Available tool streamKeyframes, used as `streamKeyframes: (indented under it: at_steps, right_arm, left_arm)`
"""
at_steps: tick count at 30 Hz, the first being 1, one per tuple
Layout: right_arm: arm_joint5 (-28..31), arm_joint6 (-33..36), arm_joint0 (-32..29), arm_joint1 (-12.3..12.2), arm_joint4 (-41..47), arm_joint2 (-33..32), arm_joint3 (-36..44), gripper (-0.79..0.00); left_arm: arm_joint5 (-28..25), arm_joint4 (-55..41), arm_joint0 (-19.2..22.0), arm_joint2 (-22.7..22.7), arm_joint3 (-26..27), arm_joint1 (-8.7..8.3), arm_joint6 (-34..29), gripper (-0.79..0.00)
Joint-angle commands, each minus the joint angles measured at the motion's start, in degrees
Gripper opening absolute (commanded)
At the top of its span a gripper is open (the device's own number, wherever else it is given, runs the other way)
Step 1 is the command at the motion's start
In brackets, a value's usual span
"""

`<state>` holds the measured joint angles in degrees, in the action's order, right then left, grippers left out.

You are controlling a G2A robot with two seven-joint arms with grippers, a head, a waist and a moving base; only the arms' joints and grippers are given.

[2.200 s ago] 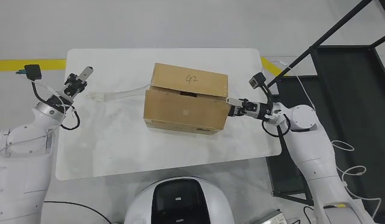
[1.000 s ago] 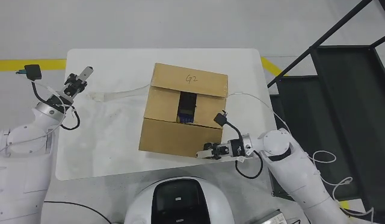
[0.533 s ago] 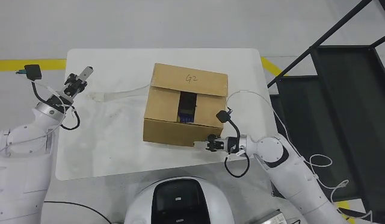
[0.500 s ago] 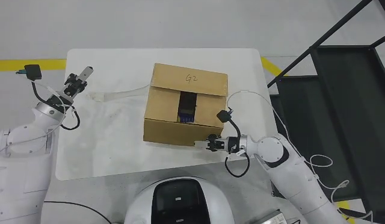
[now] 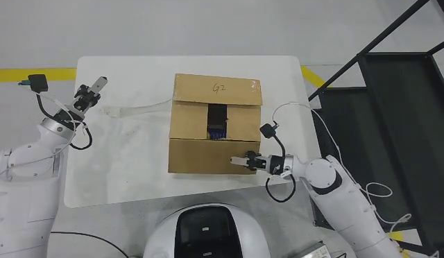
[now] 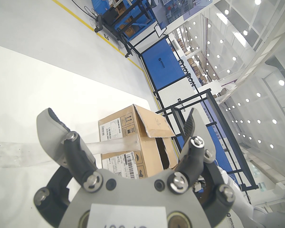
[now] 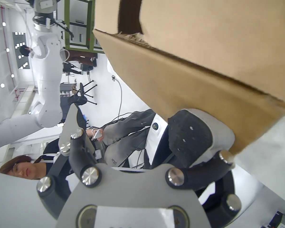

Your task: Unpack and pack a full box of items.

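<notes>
Grey floor (image 5: pixel 208 15) lies all around, crossed on our left by a yellow line (image 5: pixel 38 73). The left wrist view shows a tall hall with blue panels (image 6: pixel 166 69) and rows of ceiling lights (image 6: pixel 257 0). On our right a black rack (image 5: pixel 395 105) stands just beside the white table (image 5: pixel 125 168), which has rounded corners. We see the cardboard box (image 5: pixel 215 157) sitting a little right of the table's middle, square to its edges. The far flap lies flat with handwriting on it. The two side flaps leave a dark gap between them, and some blue items (image 5: pixel 217 132) show inside that gap. A strip of clear tape (image 5: pixel 139 109) runs along the tabletop from the box's left wall toward the left edge. Our left gripper (image 5: pixel 94 88) hangs over the table's far left corner, near the loose end of the tape. Its fingers are spread wide with nothing between them. Our right gripper (image 5: pixel 239 161) sits low at the box's near right corner. Its fingers are also spread apart and hold nothing. One pad (image 7: pixel 192 131) rests against the cardboard edge, while the other finger stands clear of the box.
</notes>
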<state>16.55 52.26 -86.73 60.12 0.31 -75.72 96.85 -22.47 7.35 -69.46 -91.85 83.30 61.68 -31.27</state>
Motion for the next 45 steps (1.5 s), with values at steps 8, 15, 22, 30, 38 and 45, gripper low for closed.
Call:
streamKeyframes:
  at_steps: [8,15,22,30,38,45]
  right_arm:
    - [2.2,11.8,-0.7,-1.1,21.0,-7.2,1.6,0.0]
    - [-0.2,7.6,-1.2,-1.7,26.5,-13.9,-0.5,0.0]
    - [-1.5,6.4,-2.6,-2.0,30.5,-17.9,-2.0,0.0]
    - [-1.5,6.4,-2.6,-2.0,30.5,-17.9,-2.0,0.0]
    - [-1.5,6.4,-2.6,-2.0,30.5,-17.9,-2.0,0.0]
    - [-1.5,6.4,-2.6,-2.0,30.5,-17.9,-2.0,0.0]
  left_arm:
    - [0.0,0.1,-0.1,0.1,0.2,0.01,0.1,0.0]
    - [-4.2,3.7,-0.6,5.5,3.8,0.0,-6.4,0.0]
    - [-5.6,0.6,4.7,12.1,0.3,0.33,-16.0,0.0]
    - [-7.1,-6.0,11.6,16.2,-4.7,0.29,-28.7,0.0]
    - [-7.1,-6.0,11.6,16.2,-4.7,0.29,-28.7,0.0]
    - [-7.1,-6.0,11.6,16.2,-4.7,0.29,-28.7,0.0]
